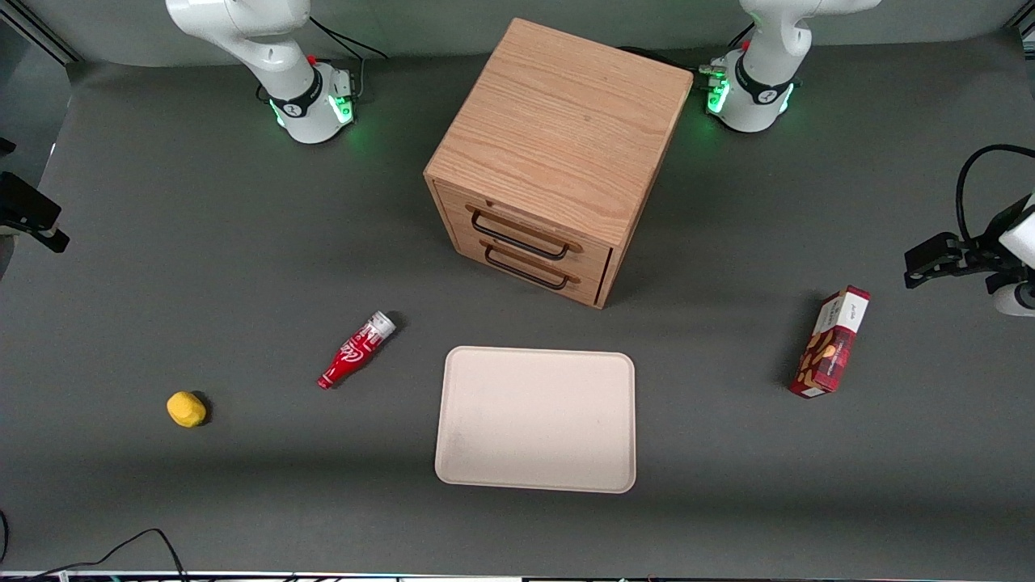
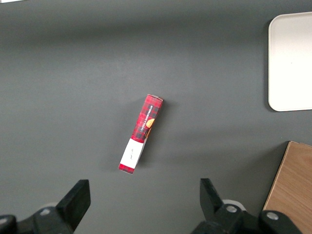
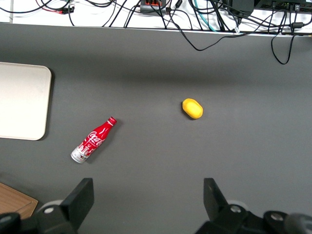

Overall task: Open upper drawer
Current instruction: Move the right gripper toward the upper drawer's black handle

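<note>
The upper drawer (image 1: pixel 530 233) sits shut in the wooden cabinet (image 1: pixel 558 129), upper centre of the front view, its dark bar handle (image 1: pixel 517 234) untouched above the lower drawer (image 1: pixel 530 268). The gripper (image 3: pixel 148 202) hangs high over the table, fingers spread wide and holding nothing, with the red bottle (image 3: pixel 93 140) and yellow lump (image 3: pixel 192 108) below it.

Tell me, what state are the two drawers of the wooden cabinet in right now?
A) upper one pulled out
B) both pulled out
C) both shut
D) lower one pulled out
C: the upper drawer and lower drawer both sit flush in the cabinet, while the open gripper hangs high above the table, away from both handles.
</note>
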### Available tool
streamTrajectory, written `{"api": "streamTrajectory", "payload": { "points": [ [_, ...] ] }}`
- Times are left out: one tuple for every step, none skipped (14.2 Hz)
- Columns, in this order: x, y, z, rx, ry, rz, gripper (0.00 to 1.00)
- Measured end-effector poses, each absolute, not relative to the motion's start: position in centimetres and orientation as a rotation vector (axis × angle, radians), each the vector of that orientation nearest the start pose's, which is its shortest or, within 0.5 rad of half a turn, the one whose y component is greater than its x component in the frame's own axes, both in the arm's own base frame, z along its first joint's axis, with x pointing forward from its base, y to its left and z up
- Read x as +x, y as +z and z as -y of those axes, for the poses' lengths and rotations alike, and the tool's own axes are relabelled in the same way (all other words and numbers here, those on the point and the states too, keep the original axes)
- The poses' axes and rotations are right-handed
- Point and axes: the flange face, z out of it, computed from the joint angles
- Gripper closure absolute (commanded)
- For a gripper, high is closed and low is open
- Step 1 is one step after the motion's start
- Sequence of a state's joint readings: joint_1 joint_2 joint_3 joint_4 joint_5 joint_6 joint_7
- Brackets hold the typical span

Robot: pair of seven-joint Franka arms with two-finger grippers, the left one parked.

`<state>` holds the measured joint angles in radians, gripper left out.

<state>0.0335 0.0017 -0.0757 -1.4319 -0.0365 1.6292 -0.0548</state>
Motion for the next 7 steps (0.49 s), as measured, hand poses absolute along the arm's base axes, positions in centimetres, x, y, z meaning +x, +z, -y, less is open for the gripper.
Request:
{"api": "streamTrajectory", "payload": {
  "points": [
    [55.8,69.7,2.7,-3.173,-0.309,0.018,0.0],
    [55.7,69.7,2.7,-3.173,-0.304,0.019,0.0],
    [55.7,69.7,2.6,-3.173,-0.292,0.022,0.0],
    [55.6,69.6,2.3,-3.173,-0.282,0.029,0.0],
    [55.5,69.5,1.8,-3.173,-0.265,0.046,0.0],
    [55.5,69.4,0.6,-3.171,-0.244,0.086,0.0],
    [55.4,69.3,-1.4,-3.167,-0.226,0.16,0.0]
  ]
}}
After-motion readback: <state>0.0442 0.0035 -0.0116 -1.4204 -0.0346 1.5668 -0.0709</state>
